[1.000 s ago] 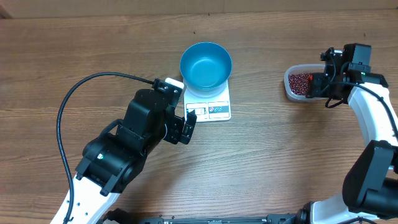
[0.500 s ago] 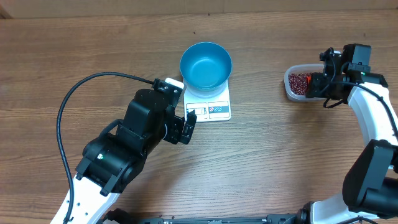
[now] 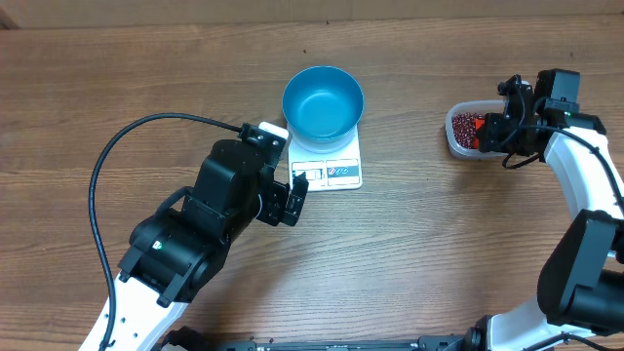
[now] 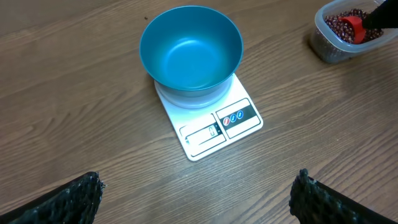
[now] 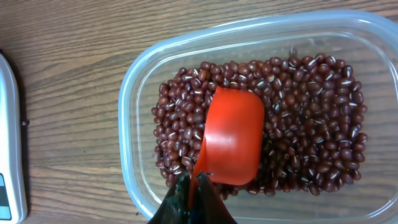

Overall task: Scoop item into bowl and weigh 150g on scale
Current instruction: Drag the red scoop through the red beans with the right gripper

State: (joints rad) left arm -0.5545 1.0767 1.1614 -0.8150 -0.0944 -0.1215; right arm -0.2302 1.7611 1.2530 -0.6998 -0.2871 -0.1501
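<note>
Right gripper [image 5: 196, 199] is closed tight on the handle of the red-orange scoop [image 5: 233, 137], its two dark fingers pinching the narrow end at the bottom of the wrist view. The scoop's cup sits in the middle of the beans [image 5: 311, 124], which fill the floor of the clear tub [image 5: 143, 81]. The side of the cup facing the camera is smooth orange with no beans on it; whether that side is the hollow or the back I cannot tell. From overhead, this gripper [image 3: 487, 132] hangs over the tub's right half, at the right side of the table [image 3: 439, 253], well apart from the scale [image 3: 327, 171].

Left gripper [image 4: 196, 199] stands wide open and holds nothing; its two dark fingers show at the bottom corners of its wrist view, with bare wood between them. In the overhead view it [image 3: 297, 195] hovers just beside the scale's lower left corner. A black cable [image 3: 117, 146] loops from the left arm over the table.

The blue bowl [image 4: 189, 46] sits upright on the white scale [image 4: 211, 130], covering its far part and leaving the display and buttons clear. The bowl has no beans in it. All the beans lie in the tub.
</note>
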